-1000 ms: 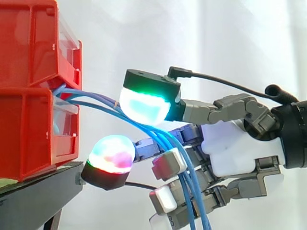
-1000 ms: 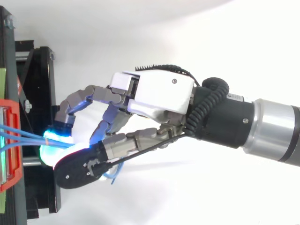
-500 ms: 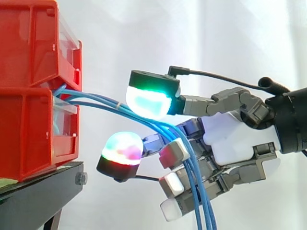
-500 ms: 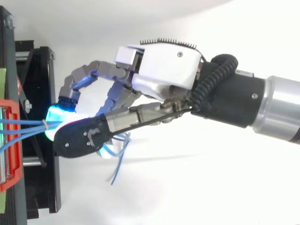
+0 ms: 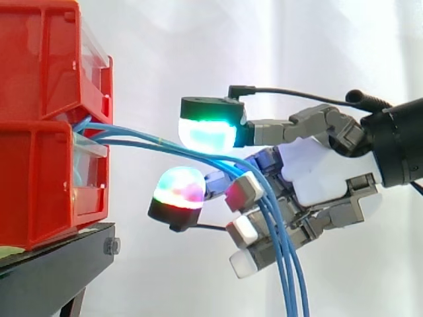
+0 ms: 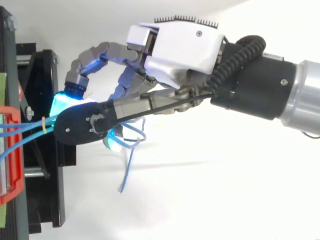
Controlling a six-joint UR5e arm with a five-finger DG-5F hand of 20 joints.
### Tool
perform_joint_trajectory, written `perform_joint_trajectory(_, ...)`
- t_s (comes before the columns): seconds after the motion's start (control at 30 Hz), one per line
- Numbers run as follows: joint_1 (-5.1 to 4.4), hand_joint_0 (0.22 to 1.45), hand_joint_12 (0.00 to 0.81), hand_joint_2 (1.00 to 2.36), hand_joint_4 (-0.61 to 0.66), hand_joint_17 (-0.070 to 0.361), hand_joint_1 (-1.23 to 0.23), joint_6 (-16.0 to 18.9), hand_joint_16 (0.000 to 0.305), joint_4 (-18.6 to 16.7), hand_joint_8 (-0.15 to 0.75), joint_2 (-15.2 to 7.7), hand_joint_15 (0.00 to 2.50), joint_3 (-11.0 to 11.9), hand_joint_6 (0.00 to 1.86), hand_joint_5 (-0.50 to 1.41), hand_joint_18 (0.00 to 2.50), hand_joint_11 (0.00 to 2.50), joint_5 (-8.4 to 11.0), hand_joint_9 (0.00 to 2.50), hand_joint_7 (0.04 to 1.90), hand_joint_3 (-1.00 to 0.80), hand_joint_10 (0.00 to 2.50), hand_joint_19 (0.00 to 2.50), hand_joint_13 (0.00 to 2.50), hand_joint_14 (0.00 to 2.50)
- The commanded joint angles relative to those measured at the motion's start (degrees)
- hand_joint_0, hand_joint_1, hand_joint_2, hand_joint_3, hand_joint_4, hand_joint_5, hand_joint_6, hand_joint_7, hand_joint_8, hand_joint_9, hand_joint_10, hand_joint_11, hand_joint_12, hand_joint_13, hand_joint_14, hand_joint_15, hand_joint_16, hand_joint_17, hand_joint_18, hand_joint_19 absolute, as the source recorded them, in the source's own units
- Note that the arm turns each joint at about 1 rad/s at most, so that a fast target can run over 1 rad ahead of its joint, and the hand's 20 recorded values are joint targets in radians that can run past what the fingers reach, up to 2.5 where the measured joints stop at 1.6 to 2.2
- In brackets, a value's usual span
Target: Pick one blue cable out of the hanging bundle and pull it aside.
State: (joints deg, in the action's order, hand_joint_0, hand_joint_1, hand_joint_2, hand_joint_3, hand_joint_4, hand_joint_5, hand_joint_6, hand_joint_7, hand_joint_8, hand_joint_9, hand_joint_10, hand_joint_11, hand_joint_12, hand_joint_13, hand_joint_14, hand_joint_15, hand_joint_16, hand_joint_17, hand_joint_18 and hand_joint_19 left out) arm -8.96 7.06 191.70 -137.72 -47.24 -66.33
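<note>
From the side, the hand [image 5: 317, 181] curls its fingers round the blue cables [image 5: 145, 140], which hang down past its palm. From above, a pale band [image 6: 43, 125] ties the cables just beside the red bins [image 5: 39, 132] they come from. Behind hangs the white curtain [image 5: 264, 39].

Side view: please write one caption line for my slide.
The hand, fingers curled round blue cables that run out from stacked red bins.

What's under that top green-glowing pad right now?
The blue cables run from the red bins just beneath it, then drop along the hand's curled fingers. The pad covers whether one cable is split from the rest.
</note>
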Motion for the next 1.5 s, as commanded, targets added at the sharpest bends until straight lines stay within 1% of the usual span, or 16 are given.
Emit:
perform_joint_trajectory(0.0, 0.08, 0.6, 0.299, 1.02, 0.05, 0.105, -0.65, -1.0, 0.047, 2.7, 0.269, 0.0, 0.65, 2.2, 0.88, -0.14, 0.8, 0.93, -0.03, 1.35, 0.82, -0.26, 0.03, 0.49, 1.14, 0.03)
perform_joint_trajectory(0.13, -0.1, 0.61, 0.324, 1.02, 0.04, 0.117, -0.7, -1.5, 0.052, 4.3, 0.287, 0.0, 0.63, 3.5, 0.94, -0.14, 0.85, 0.92, 0.06, 1.35, 0.76, -0.12, 0.02, 0.45, 1.17, 0.02)
perform_joint_trajectory(0.33, -0.54, 0.63, 0.32, 1.02, -0.01, 0.117, -0.75, -1.5, 0.052, 4.6, 0.29, 0.0, 0.64, 4.7, 0.95, -0.14, 0.85, 0.92, 0.24, 1.34, 0.77, -0.07, 0.02, 0.44, 1.16, 0.02)
perform_joint_trajectory(0.43, -0.54, 0.64, 0.312, 1.02, -0.04, 0.114, -0.76, -1.5, 0.05, 4.6, 0.282, 0.0, 0.64, 4.8, 0.96, -0.14, 0.84, 0.92, 0.24, 1.32, 0.77, -0.08, 0.02, 0.45, 1.15, 0.03)
perform_joint_trajectory(0.53, -0.8, 0.67, 0.291, 1.02, -0.05, 0.104, -0.78, -1.4, 0.046, 4.6, 0.261, 0.0, 0.65, 4.8, 0.96, -0.15, 0.8, 0.94, 0.24, 1.3, 0.77, -0.16, 0.03, 0.47, 1.13, 0.03)
perform_joint_trajectory(0.7, -0.98, 0.69, 0.286, 1.01, 0.0, 0.102, -0.8, 0.3, 0.045, 4.7, 0.25, 0.0, 0.65, 4.6, 0.95, -0.16, 0.8, 0.94, 0.32, 1.29, 0.73, -0.41, 0.02, 0.46, 1.13, 0.03)
perform_joint_trajectory(0.8, -1.15, 0.68, 0.282, 1.0, 0.01, 0.101, -0.8, 0.7, 0.045, 5.1, 0.246, 0.0, 0.66, 4.6, 0.95, -0.15, 0.8, 0.94, 0.32, 1.32, 0.74, -0.46, 0.02, 0.47, 1.14, 0.03)
perform_joint_trajectory(0.93, -1.24, 0.63, 0.287, 1.0, 0.05, 0.101, -0.74, 1.3, 0.045, 5.1, 0.253, 0.0, 0.66, 4.6, 0.93, -0.14, 0.81, 0.94, 0.24, 1.34, 0.72, -0.5, 0.03, 0.49, 1.15, 0.02)
perform_joint_trajectory(0.97, -1.24, 0.61, 0.286, 1.0, 0.06, 0.101, -0.73, 2.0, 0.045, 4.9, 0.253, 0.0, 0.66, 4.4, 0.93, -0.14, 0.81, 0.94, 0.15, 1.35, 0.71, -0.5, 0.03, 0.49, 1.15, 0.03)
perform_joint_trajectory(1.07, -1.5, 0.58, 0.294, 1.0, 0.07, 0.104, -0.69, 3.7, 0.046, 4.1, 0.258, 0.0, 0.66, 2.2, 0.91, -0.14, 0.82, 0.93, -0.47, 1.36, 0.73, -0.5, 0.02, 0.5, 1.16, 0.03)
perform_joint_trajectory(1.13, -1.77, 0.57, 0.296, 1.0, 0.06, 0.104, -0.68, 4.8, 0.046, 2.1, 0.258, 0.0, 0.66, 1.0, 0.9, -0.13, 0.82, 0.93, -0.73, 1.36, 0.74, -0.5, 0.03, 0.51, 1.16, 0.03)
perform_joint_trajectory(1.17, -1.85, 0.58, 0.293, 1.0, 0.06, 0.104, -0.67, 5.2, 0.046, 0.3, 0.255, -0.1, 0.65, 0.1, 0.9, -0.13, 0.82, 0.92, -1.0, 1.37, 0.76, -0.48, 0.03, 0.5, 1.16, 0.03)
perform_joint_trajectory(1.23, -2.03, 0.62, 0.292, 1.01, 0.03, 0.103, -0.71, 5.4, 0.046, -1.1, 0.256, -0.1, 0.67, -0.7, 0.9, -0.14, 0.82, 0.93, -1.08, 1.36, 0.81, -0.38, 0.03, 0.5, 1.16, 0.03)
perform_joint_trajectory(1.27, -2.38, 0.64, 0.29, 1.01, 0.01, 0.103, -0.75, 5.5, 0.046, -2.7, 0.259, -0.1, 0.67, -1.6, 0.91, -0.14, 0.82, 0.95, -0.73, 1.36, 0.83, -0.3, 0.03, 0.5, 1.16, 0.02)
perform_joint_trajectory(1.33, -2.56, 0.65, 0.289, 1.02, -0.04, 0.102, -0.78, 5.5, 0.045, -3.2, 0.26, -0.1, 0.67, -1.9, 0.95, -0.14, 0.82, 0.95, -0.73, 1.36, 0.82, -0.19, 0.03, 0.5, 1.15, 0.03)
perform_joint_trajectory(1.47, -2.65, 0.69, 0.285, 1.02, -0.19, 0.1, -0.82, 5.5, 0.045, -3.0, 0.257, -0.1, 0.66, -1.8, 0.97, -0.14, 0.83, 0.97, -1.0, 1.36, 0.9, -0.1, 0.03, 0.49, 1.15, 0.03)
